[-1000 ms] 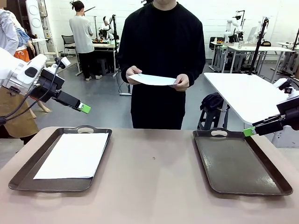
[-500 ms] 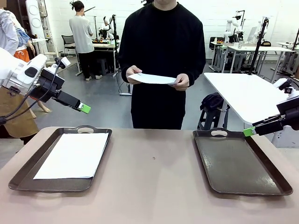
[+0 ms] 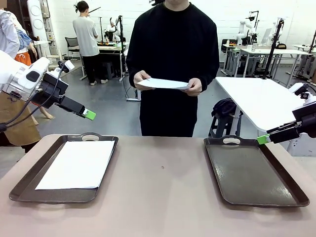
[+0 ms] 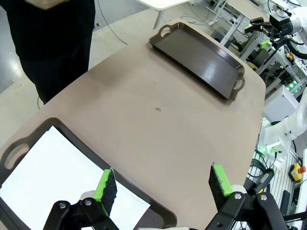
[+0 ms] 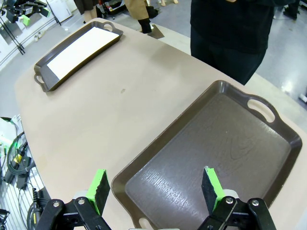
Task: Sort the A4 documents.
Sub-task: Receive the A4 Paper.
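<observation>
One white A4 document (image 3: pixel 78 163) lies flat in the dark brown left tray (image 3: pixel 29 183); it also shows as the A4 document (image 4: pixel 53 177) and as the A4 document (image 5: pixel 81 47). A person across the table holds another white sheet (image 3: pixel 163 83) in both hands at waist height. The right tray (image 3: pixel 254 173) has nothing in it. My left gripper (image 4: pixel 163 184) hangs open above the left tray's near corner, its green tip (image 3: pixel 89 114) up at the left. My right gripper (image 5: pixel 156 188) is open over the right tray (image 5: pixel 216 153), its tip (image 3: pixel 263 139) by the far right rim.
A bare tan table (image 3: pixel 163 197) lies between the two trays. A white side table (image 3: pixel 256 101) stands behind at the right. Other people and benches are far back in the room.
The person has shifted slightly to the right with the sheet. Both arms hold still.
</observation>
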You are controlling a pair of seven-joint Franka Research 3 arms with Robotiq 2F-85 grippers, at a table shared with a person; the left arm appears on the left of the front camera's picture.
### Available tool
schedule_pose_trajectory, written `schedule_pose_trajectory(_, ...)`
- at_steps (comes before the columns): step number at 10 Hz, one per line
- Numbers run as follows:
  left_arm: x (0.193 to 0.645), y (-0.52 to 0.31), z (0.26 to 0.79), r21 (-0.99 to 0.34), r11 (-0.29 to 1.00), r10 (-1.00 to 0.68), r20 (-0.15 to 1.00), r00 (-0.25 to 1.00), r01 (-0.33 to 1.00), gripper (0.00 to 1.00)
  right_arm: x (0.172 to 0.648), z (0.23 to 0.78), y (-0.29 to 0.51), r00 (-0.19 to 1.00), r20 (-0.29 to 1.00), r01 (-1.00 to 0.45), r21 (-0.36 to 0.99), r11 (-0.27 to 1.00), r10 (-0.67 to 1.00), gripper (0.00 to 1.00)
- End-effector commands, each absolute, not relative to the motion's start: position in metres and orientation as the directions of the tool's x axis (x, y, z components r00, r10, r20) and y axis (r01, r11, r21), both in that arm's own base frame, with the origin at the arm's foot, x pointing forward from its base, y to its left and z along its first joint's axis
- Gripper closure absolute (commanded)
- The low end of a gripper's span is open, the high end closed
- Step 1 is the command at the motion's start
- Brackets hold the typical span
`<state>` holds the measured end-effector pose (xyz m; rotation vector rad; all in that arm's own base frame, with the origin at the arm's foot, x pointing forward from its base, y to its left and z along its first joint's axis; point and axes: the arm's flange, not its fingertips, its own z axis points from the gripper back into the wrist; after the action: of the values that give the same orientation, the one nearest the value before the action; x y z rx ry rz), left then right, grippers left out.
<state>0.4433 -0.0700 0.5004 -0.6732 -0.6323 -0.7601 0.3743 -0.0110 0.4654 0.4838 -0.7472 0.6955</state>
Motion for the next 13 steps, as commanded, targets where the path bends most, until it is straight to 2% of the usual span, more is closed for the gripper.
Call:
schedule_pose_trajectory(1,0.4432,-0.0693,0.4999,-0.312,0.536,-0.401,0.723,0.562,0.784,0.0,0.3792,0.4619,-0.0103,0.514,0.767,-0.732,0.16,0.662,0.384,0.0)
schedule_pose_trajectory(13,0.4432,-0.0693,0.4999,-0.312,0.536,-0.401,0.723,0.562,0.784,0.0,0.3792,0.4619,-0.0103,0.514,0.767,-0.732,0.16,0.662,0.384,0.0)
